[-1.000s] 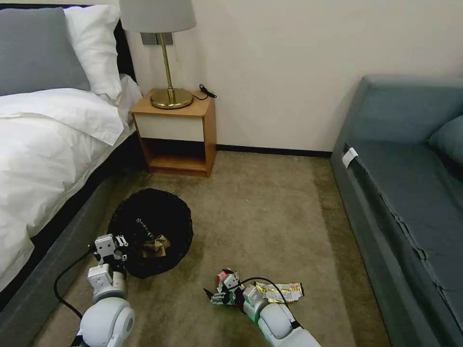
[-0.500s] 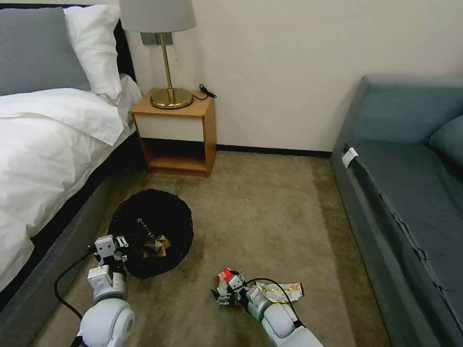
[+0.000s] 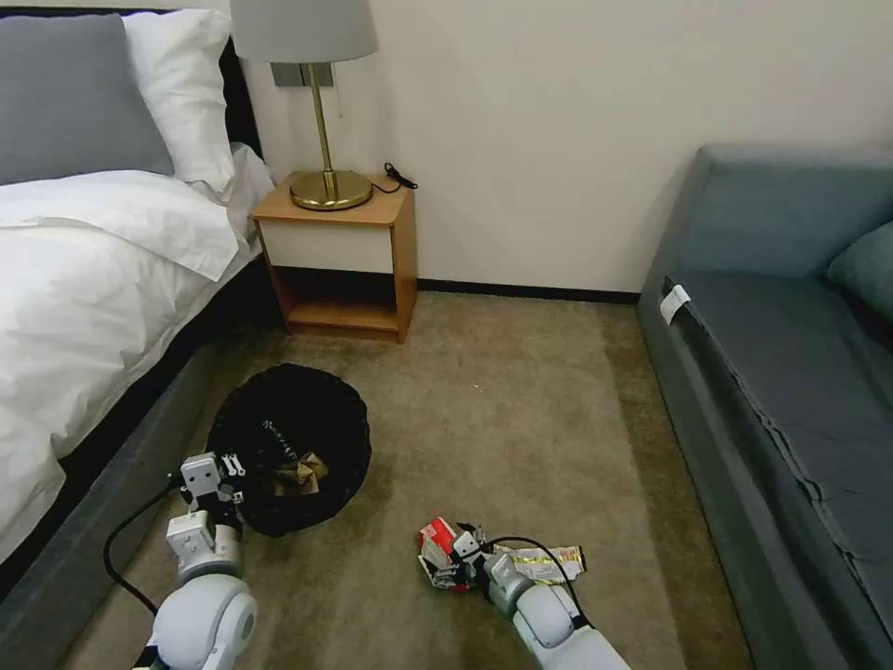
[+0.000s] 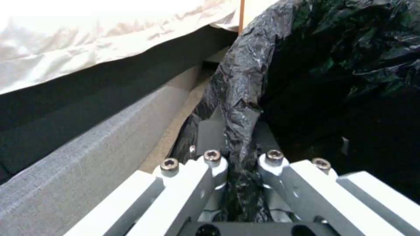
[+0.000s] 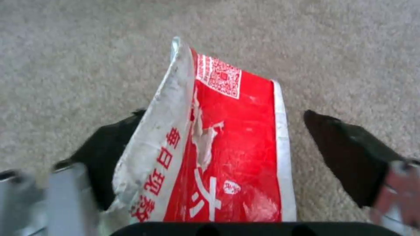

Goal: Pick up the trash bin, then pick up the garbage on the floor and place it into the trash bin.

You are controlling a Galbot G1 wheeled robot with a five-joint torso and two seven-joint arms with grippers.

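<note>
From the head view, the trash bin (image 3: 288, 447) stood on the carpet beside the bed (image 3: 84, 279), its black bag open upward with a crumpled brown paper bag (image 3: 299, 473) lying inside. The left gripper (image 3: 216, 475) sat at the bin's near rim on the bed side. The right gripper (image 3: 445, 556) was low on the carpet, well apart from the bin and to its right, at a red-and-white snack packet (image 3: 434, 539). Just behind that wrist lay a gold-silver foil wrapper (image 3: 549, 562), partly hidden by the arm and its cable. A nightstand (image 3: 339, 256) with a lamp (image 3: 316, 93) stood farther back by the wall, and a sofa (image 3: 791, 372) ran along the right; nothing lay on the carpet between packet and bin. In the left wrist view, the left gripper (image 4: 242, 164) had its fingers closed on a fold of the bin's black bag (image 4: 241, 95) at the rim, with the grey bed frame (image 4: 87, 154) just beside it. In the right wrist view, the snack packet (image 5: 219, 147) lay between the spread black fingers (image 5: 346, 154) of the right gripper (image 5: 227, 157), its long axis running away from the palm. One pad seemed to touch the packet's white edge while the other stood clear, so the grip looked not yet made; closing across the short width seemed the natural move.
</note>
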